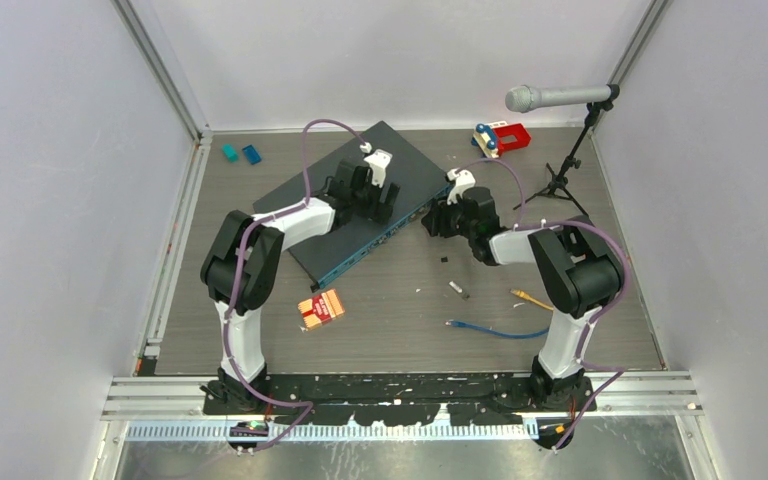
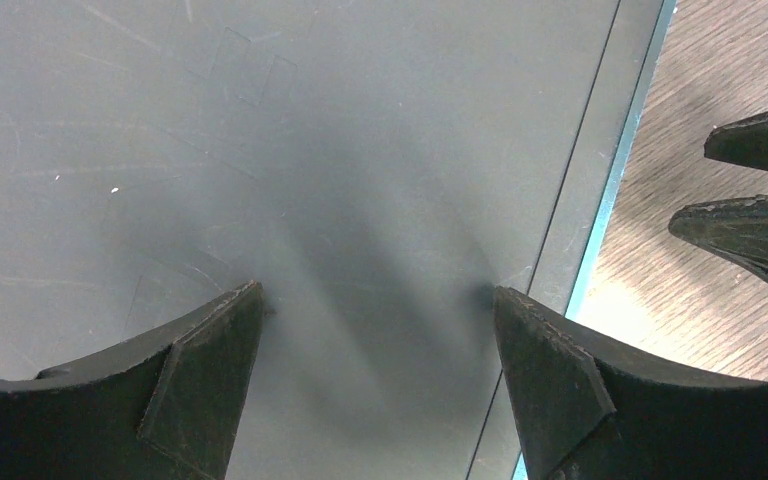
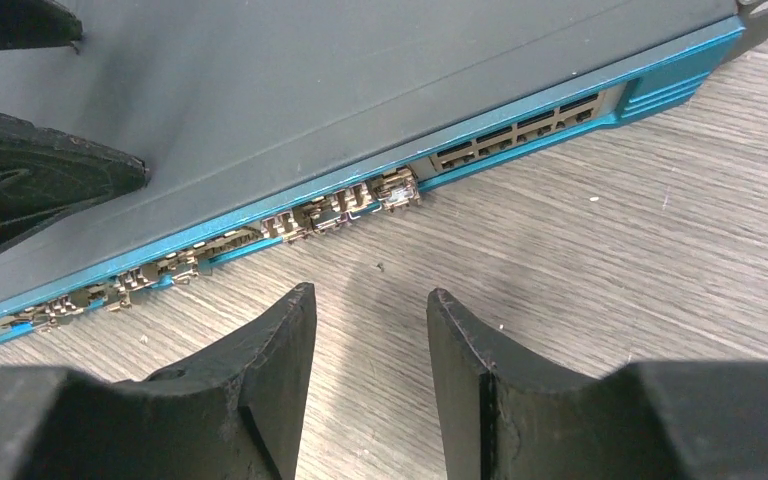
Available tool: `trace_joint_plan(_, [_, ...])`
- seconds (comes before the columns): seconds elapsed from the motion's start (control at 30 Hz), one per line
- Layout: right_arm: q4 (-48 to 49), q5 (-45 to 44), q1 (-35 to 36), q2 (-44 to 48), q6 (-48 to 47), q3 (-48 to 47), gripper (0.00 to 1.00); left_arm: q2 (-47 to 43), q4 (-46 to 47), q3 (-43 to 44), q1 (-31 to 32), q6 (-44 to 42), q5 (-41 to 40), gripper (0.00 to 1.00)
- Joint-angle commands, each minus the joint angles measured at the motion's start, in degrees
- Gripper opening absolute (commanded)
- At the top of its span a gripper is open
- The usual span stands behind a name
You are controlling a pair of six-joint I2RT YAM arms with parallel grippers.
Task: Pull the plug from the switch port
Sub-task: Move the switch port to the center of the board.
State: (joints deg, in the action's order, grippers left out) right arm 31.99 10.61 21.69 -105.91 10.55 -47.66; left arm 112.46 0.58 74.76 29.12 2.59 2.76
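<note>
The switch [image 1: 360,185] is a wide dark slate box lying at an angle mid-table, with a teal front edge [image 3: 520,125] and a row of sockets. A small clear plug [image 3: 397,188] sits in one socket, sticking out slightly. My left gripper [image 2: 375,300] is open, its fingertips [image 2: 235,320] spread on or just above the switch's top [image 2: 310,150], near the front edge. My right gripper [image 3: 370,295] is open and empty over the table, a short way in front of the plug. In the top view the left gripper [image 1: 378,205] is over the switch and the right gripper [image 1: 430,222] is at its front right.
A blue cable [image 1: 495,330], a yellow cable end [image 1: 530,297] and a small dark piece [image 1: 458,289] lie on the table at front right. A red-orange card [image 1: 321,308] lies in front of the switch. A microphone stand [image 1: 565,170] and a red toy [image 1: 503,137] are at the back right.
</note>
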Motion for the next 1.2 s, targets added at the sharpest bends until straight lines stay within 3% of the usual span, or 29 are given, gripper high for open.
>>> trace_joint_plan(0.0, [5.4,0.0,0.2,2.8,3.9,1.1,0.50,1.0,-5.4,-1.1,-0.7,1.4,1.1,0.87])
trace_joint_plan(0.17, [8.2,0.5,0.2,2.7,6.4,2.6,0.50,0.1,-5.2,-1.9,-0.8,0.7,1.2,0.87])
trace_joint_plan(0.4, [3.6,5.7,0.3,2.2,5.2,1.3,0.50,-3.1,-4.9,-1.5,-1.3,-3.1,4.8,0.89])
trace_joint_plan(0.57, [0.3,3.3,0.1,3.0,3.3,0.1,0.50,-6.0,-7.0,-0.7,-2.0,-7.0,7.4,0.91])
trace_joint_plan(0.77, [-4.9,1.6,-0.2,7.7,-0.1,-1.0,0.52,-13.7,-12.6,-5.7,-2.4,-16.9,15.9,0.92])
trace_joint_plan(1.0, [-8.9,-1.8,-2.0,8.5,-4.1,-2.9,0.53,-24.7,-20.9,-12.5,-2.3,-27.5,7.6,0.93])
trace_joint_plan(1.17, [-10.9,-5.9,-2.8,5.2,-5.4,-9.2,0.57,-30.1,-21.6,-16.0,-2.4,-27.6,4.4,0.93])
